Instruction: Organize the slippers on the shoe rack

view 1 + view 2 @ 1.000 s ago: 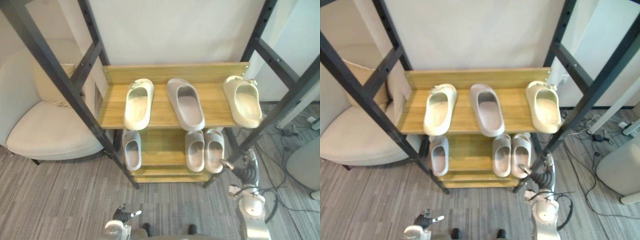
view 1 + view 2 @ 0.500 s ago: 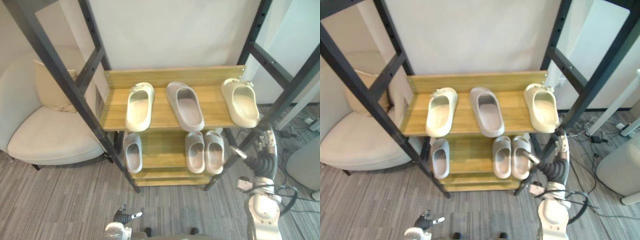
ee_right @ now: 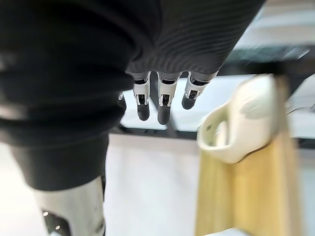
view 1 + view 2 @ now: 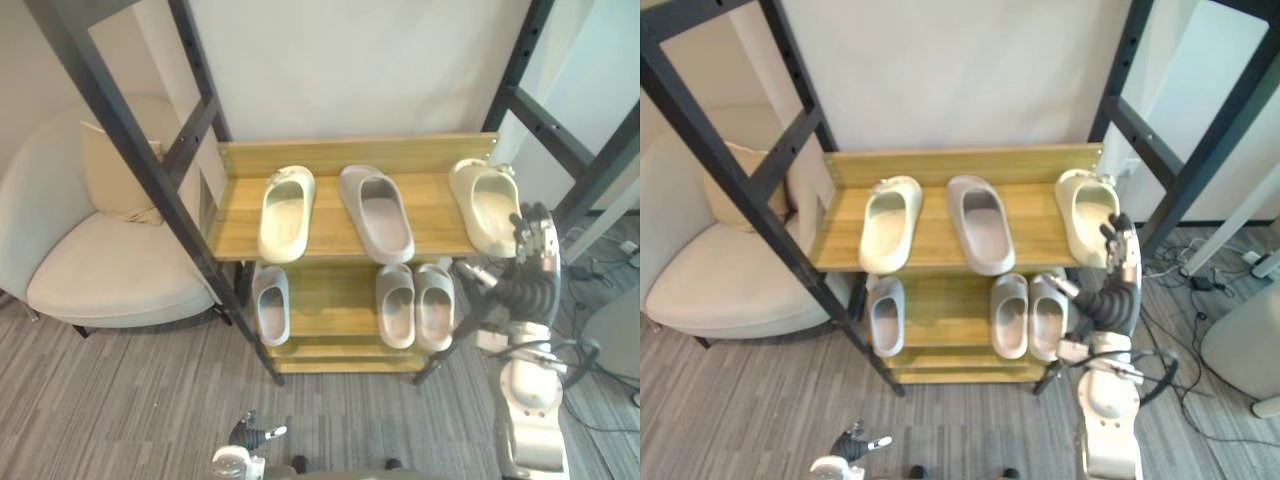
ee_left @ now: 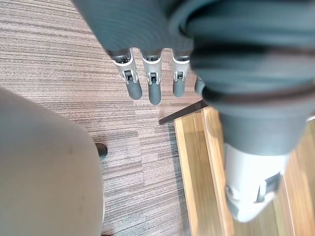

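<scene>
The right hand's (image 4: 530, 262) fingers (image 3: 164, 107) are straight and open, just beside, perhaps touching, the cream slipper (image 4: 487, 205) at the right end of the shoe rack's (image 4: 350, 152) top shelf. The other slippers (image 4: 377, 213) lie across both shelves. The left hand (image 4: 246, 436) hangs open, low before the rack.

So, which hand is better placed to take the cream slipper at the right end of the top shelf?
Right. The right hand is up beside that cream slipper with its fingers straight, while the left hand hangs low by the floor.
</scene>
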You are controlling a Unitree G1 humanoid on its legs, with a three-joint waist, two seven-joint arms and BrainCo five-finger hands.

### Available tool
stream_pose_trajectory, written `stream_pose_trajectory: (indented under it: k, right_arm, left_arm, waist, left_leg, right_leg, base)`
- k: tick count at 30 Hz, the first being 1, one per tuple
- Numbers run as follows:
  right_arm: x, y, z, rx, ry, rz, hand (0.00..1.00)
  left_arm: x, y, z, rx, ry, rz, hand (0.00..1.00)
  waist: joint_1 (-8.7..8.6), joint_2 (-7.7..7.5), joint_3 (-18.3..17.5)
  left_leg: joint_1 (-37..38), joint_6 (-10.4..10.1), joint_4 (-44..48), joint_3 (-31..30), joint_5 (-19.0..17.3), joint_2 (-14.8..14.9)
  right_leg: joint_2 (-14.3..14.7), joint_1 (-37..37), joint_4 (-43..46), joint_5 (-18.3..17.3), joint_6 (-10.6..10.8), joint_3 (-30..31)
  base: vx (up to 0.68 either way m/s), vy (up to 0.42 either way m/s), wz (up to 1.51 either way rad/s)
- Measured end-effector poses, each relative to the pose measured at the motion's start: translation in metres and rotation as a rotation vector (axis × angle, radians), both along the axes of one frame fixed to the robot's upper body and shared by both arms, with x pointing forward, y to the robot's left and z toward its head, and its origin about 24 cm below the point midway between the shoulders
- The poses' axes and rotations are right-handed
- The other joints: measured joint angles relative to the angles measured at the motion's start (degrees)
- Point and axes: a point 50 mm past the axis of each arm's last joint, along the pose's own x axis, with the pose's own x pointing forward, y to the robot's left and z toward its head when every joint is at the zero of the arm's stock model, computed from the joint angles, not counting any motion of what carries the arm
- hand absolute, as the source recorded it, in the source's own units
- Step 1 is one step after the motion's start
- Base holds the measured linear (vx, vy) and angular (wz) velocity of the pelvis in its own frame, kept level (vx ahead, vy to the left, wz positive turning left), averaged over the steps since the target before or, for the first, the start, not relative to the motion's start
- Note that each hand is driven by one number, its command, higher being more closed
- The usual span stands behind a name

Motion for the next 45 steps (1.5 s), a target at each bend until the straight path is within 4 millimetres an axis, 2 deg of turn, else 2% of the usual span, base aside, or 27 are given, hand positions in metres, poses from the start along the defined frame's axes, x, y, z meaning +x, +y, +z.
stream_pose_trajectory:
  k: [10,18,31,39,45]
  right_arm:
    - [0.041,-0.009,0.013,-0.05,0.0,0.024,0.0]
    - [0.074,-0.021,0.012,-0.092,0.089,-0.007,0.0]
    - [0.113,-0.006,0.029,-0.173,0.127,0.043,0.0]
    - [0.127,0.004,0.034,-0.227,0.155,0.084,0.0]
    - [0.137,0.011,0.038,-0.248,0.17,0.102,0.0]
  left_arm:
    - [-0.001,0.007,0.0,0.009,0.012,-0.003,0.0]
    - [0.001,0.006,0.0,-0.001,0.006,-0.012,0.0]
    - [0.012,0.006,0.004,-0.014,-0.042,0.0,0.0]
    - [0.014,0.006,0.005,-0.023,-0.05,0.016,0.0]
    - [0.02,0.005,0.007,-0.032,-0.07,0.028,0.0]
  waist:
    - [0.34,-0.33,-0.12]
    - [1.01,-0.34,0.06]
    - [1.93,-0.16,3.14]
    - [2.71,-0.18,3.29]
    - [3.29,-0.24,4.85]
  left_leg:
    - [-1.95,0.14,0.1,-1.23,0.17,-0.37]
    - [-2.88,0.14,0.03,-2.23,0.17,-0.32]
    - [-3.93,0.14,-0.03,-2.69,0.17,-0.14]
    - [-4.53,0.14,-0.03,-2.96,0.17,-0.17]
    - [-4.83,0.01,0.0,-3.58,0.28,-0.23]
  right_leg:
    - [0.05,-0.7,-1.16,0.18,0.08,-1.43]
    - [0.56,-0.02,-3.75,0.99,-0.22,-2.62]
    - [0.94,-0.55,-4.66,1.39,-0.46,-2.85]
    - [0.98,-0.89,-4.65,1.38,-0.47,-2.99]
    - [1.0,-0.99,-4.48,1.34,-0.53,-3.44]
  base:
    - [0.01,-0.002,0.06]
    - [0.01,-0.009,0.05]
    - [0.0,0.0,0.0]
    - [0.0,0.0,0.0]
    - [-0.02,0.004,0.04]
